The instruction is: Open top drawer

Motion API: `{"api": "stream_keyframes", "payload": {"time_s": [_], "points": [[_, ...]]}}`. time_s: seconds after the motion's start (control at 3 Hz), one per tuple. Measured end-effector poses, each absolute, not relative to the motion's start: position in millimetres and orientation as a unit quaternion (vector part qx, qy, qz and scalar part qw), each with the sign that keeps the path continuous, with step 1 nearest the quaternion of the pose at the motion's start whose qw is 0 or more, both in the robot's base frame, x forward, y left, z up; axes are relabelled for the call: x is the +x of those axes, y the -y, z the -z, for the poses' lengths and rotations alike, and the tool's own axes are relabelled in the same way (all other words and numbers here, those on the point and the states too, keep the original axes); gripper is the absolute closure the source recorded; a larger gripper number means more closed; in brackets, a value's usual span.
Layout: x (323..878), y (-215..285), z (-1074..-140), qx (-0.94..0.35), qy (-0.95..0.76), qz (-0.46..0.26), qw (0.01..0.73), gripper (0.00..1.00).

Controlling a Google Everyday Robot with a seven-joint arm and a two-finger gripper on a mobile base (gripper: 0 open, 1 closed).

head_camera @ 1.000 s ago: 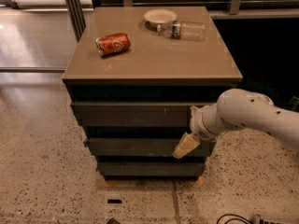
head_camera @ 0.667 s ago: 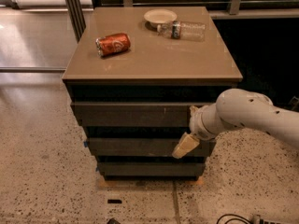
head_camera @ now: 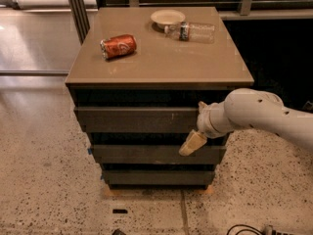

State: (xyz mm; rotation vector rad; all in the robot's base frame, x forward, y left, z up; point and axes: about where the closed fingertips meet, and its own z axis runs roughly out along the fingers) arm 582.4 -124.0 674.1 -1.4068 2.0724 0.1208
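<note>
The top drawer [head_camera: 137, 119] is the widest dark grey-brown front, just under the cabinet top, and it sits flush with small pale scratches right of centre. My gripper [head_camera: 197, 124] is at the drawer front's right end, coming in from the right on a white arm [head_camera: 259, 114]. It is open. One tan finger [head_camera: 192, 143] hangs below the front's lower edge. The other fingertip [head_camera: 201, 105] shows at its upper edge.
Two narrower drawer fronts [head_camera: 156, 154] sit below. On the cabinet top [head_camera: 161, 58] lie a red can [head_camera: 118, 46], a pale bowl [head_camera: 167, 17] and a plastic bottle [head_camera: 190, 32]. Speckled floor surrounds the cabinet, with cables [head_camera: 244, 229] at the lower right.
My gripper has risen slightly against the drawer front's right end. The drawer has not moved.
</note>
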Motion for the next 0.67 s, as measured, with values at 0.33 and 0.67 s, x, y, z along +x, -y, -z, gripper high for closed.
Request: {"api": "stream_keyframes", "payload": {"time_s": [0.33, 0.67], "points": [[584, 124, -673, -0.532, -0.785, -0.046, 0.314, 0.00], [616, 123, -645, -0.531, -0.786, -0.045, 0.315, 0.00]]}}
